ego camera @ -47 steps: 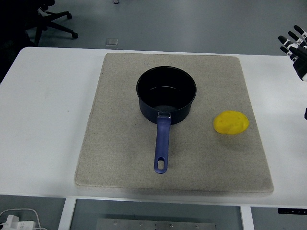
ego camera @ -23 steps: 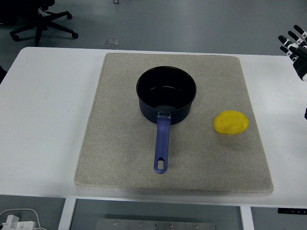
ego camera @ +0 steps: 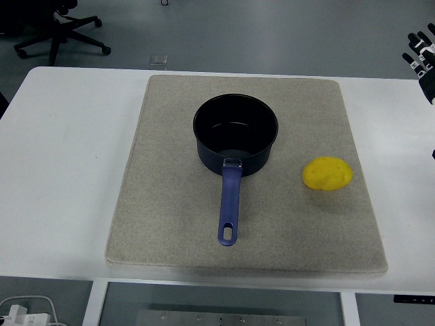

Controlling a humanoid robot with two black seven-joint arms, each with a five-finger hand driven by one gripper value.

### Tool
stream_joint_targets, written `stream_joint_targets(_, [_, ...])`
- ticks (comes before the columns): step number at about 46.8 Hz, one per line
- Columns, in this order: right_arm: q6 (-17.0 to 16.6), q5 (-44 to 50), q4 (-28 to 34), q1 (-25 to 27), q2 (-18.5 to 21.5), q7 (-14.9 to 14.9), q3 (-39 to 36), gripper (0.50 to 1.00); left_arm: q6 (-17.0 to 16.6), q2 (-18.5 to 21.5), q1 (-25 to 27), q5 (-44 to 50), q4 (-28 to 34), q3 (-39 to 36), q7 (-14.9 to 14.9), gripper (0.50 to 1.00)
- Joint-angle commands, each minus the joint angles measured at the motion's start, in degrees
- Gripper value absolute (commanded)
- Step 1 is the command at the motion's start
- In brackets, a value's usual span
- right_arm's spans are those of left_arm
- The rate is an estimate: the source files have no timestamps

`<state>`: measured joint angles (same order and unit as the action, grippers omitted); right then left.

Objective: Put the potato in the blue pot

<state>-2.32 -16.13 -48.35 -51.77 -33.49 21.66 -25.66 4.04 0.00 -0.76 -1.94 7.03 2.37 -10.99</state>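
A white tabletop (ego camera: 68,156) carries a beige mat (ego camera: 170,224), and at the mat's centre stands the blue pot (ego camera: 236,134), empty, its handle (ego camera: 230,207) pointing toward the near edge. The potato (ego camera: 327,174) lies on the mat to the pot's right, apart from it. It looks firm, rounded, light and perhaps smooth, so a wrap around its middle should suit. The right hand (ego camera: 425,62) sits at the far right edge, fingers spread, holding nothing.
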Motion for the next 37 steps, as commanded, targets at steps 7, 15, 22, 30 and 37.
stream_joint_targets(7, [0.0,-0.8,-1.0,0.8,-2.9,0.1,0.0,0.934,0.0,0.0,0.1,0.0,0.0,0.0,0.0,0.994])
stream_joint_targets(15, [-0.5,-0.8,-1.7,1.5,-3.4,0.9,0.0,0.936,0.0,0.0,0.1,0.0,0.0,0.0,0.0,0.994])
stream_joint_targets(22, [-0.7,-0.4,-3.5,1.5,-3.5,1.9,-0.4,0.934,0.0,0.0,0.0,0.0,0.0,0.0,0.0,0.994])
stream_joint_targets(30, [-0.2,0.7,-6.9,1.5,-4.6,2.5,0.5,0.934,0.0,0.0,0.1,0.0,0.0,0.0,0.0,0.994])
stream_joint_targets(37, [0.9,4.9,-12.0,1.7,-8.1,4.5,0.7,0.934,0.0,0.0,0.0,0.0,0.0,0.0,0.0,0.994])
